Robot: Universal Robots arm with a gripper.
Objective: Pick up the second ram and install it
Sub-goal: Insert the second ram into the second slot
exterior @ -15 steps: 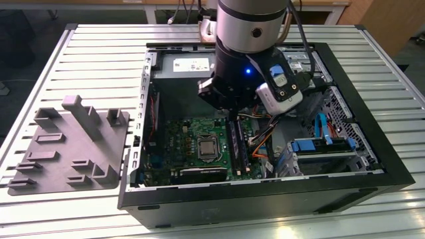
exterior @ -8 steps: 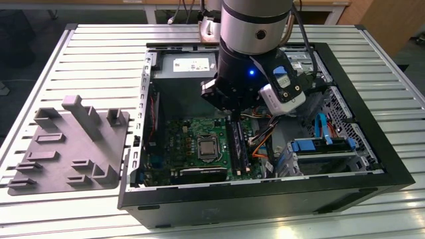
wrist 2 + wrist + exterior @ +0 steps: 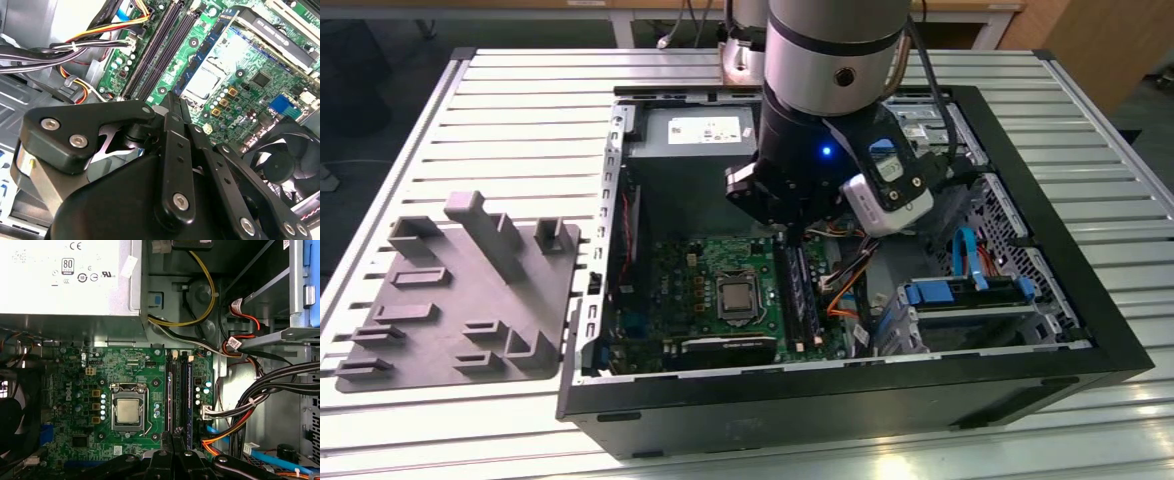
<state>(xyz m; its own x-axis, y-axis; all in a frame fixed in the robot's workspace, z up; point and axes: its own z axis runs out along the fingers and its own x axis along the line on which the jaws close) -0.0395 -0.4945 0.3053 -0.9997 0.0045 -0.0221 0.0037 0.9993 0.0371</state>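
Observation:
My gripper (image 3: 787, 232) hangs inside the open computer case over the motherboard (image 3: 75, 390). Its black fingers (image 3: 171, 102) are pressed together, shut, with the end of the second ram held between them. The second ram (image 3: 169, 395) is a thin dark-blue stick held edge-on above the board, not in a slot. It is also seen in the second wrist view (image 3: 205, 50) and the exterior view (image 3: 790, 290). The gripper (image 3: 172, 437) holds the stick by its far end. Another blue stick (image 3: 189, 400) stands in the outermost slot.
A grey holder tray (image 3: 454, 290) lies on the table at the exterior view's left. The power supply (image 3: 687, 130) fills the case's far end. Bundled cables (image 3: 260, 395) run close beside the slots. A fan (image 3: 280, 160) and blue drive brackets (image 3: 961, 292) flank the board.

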